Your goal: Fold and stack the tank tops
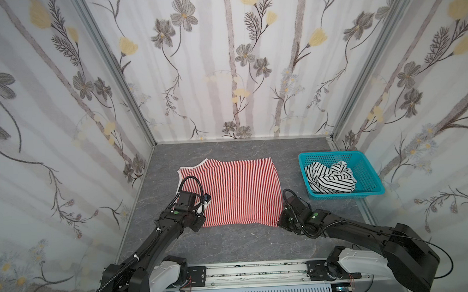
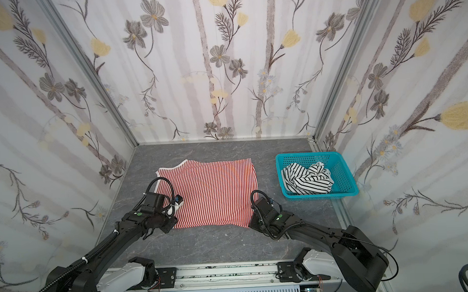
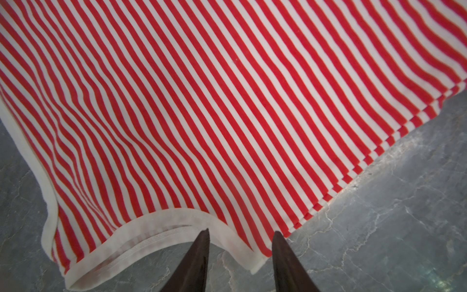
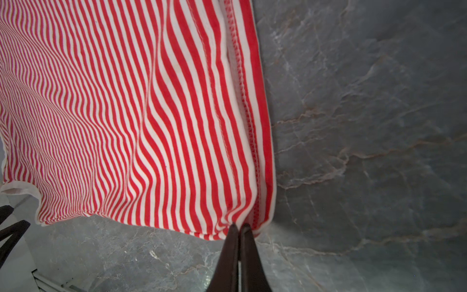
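The red-and-white striped tank top (image 1: 237, 190) lies spread flat in the middle of the table in both top views. My right gripper (image 4: 238, 225) is shut on its near right corner, and the cloth bunches at the fingertips. My left gripper (image 3: 242, 232) is open at the near left corner, where a white-trimmed edge (image 3: 141, 227) lies between the two fingers (image 3: 202, 252). The black-and-white striped tank top (image 1: 329, 177) sits crumpled in a turquoise mesh basket (image 1: 346, 194) at the right.
Flowered walls close the table on the left, back and right. The basket (image 2: 322, 195) stands against the right wall. Bare grey marble tabletop (image 1: 231, 241) runs between the striped top and the metal rail (image 1: 254, 273) at the front.
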`<state>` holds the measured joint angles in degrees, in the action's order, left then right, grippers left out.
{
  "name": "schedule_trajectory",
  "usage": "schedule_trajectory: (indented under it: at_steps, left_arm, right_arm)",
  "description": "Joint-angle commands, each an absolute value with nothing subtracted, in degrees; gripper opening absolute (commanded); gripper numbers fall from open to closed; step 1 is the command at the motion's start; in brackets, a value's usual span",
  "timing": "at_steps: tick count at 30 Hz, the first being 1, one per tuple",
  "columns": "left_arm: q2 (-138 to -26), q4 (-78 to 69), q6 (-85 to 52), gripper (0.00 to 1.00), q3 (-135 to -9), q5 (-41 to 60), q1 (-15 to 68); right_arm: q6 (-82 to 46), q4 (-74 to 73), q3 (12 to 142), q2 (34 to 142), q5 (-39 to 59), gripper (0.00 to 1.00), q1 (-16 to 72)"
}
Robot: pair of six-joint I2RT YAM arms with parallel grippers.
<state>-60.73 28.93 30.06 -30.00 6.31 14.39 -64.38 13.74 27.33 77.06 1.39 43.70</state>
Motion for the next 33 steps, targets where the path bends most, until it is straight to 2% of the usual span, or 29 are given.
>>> schedule_trajectory:
  at_steps: [1,9,18,33]
  left_arm:
    - [-60.82,28.76,30.91,0.43,-30.11,6.97,14.28]
    - [-60.29,31.09,35.44,0.48,-30.4,7.0,14.05]
    - [-61.04,34.75,40.24,0.37,-30.05,7.02,14.11]
    - [-63.78,36.39,42.58,0.4,-29.97,9.54,14.12]
  right_arm:
    - [-63.5,13.16,28.71,76.47,0.88,0.0,43.62]
    - [-62.34,15.62,31.26,73.13,-0.07,0.0,42.66]
    - [-61.04,15.74,30.76,70.51,1.21,0.0,39.5]
    - [-60.82,14.23,29.98,70.85,2.03,0.0,38.76]
